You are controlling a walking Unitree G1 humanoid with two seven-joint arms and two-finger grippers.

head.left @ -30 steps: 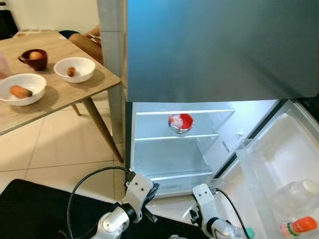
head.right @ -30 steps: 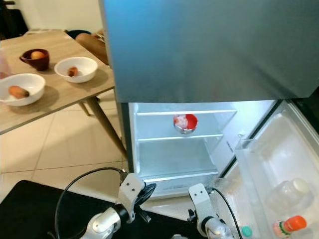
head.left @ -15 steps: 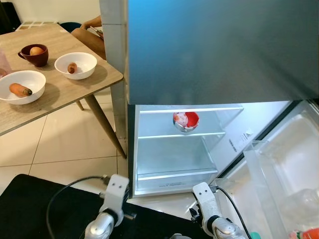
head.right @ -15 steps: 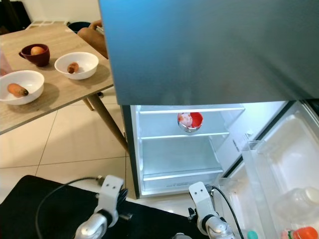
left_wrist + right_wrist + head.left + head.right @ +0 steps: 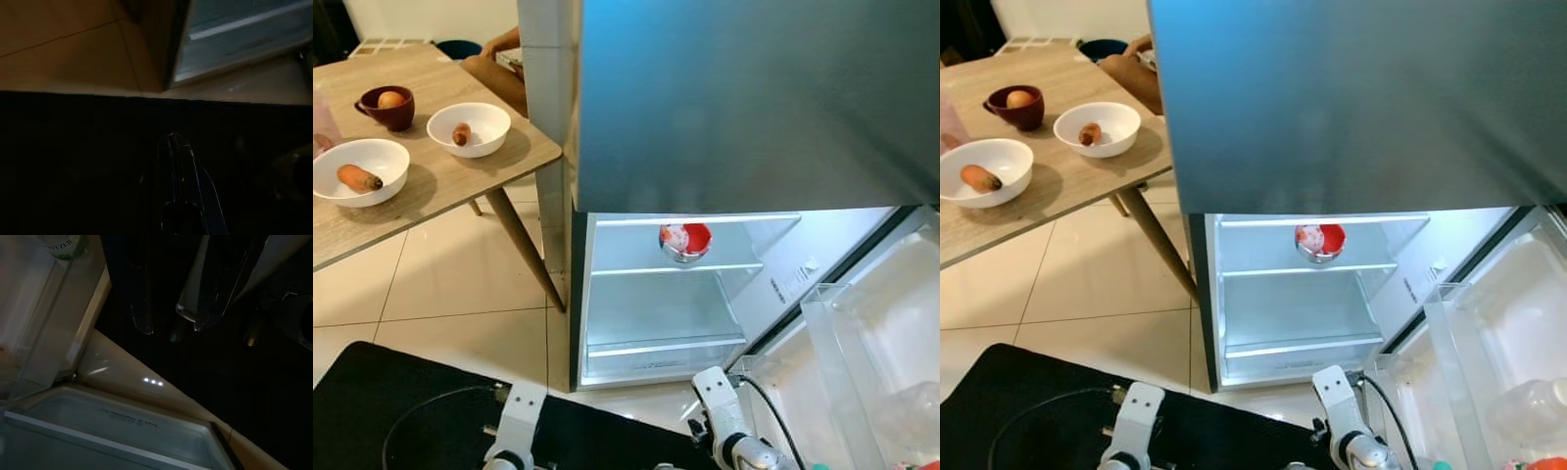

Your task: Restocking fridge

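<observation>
1. The fridge (image 5: 656,294) stands open; one red bowl (image 5: 685,238) sits on its upper shelf, the shelf below bare.
2. Left to stock, I judge: the carrot bowl (image 5: 357,171), the second white bowl (image 5: 468,128) and the maroon cup (image 5: 386,106) on the table (image 5: 440,186).
3. My left gripper (image 5: 172,147) hangs low, fingers pressed together, carrying nothing.
4. My right gripper (image 5: 171,323) hangs spread and unladen by the fridge door.

Two silver wrist housings, the left arm (image 5: 516,419) and the right arm (image 5: 715,401), each trail a thin black cable. The left gripper (image 5: 172,142) has glossy black fingers.
</observation>
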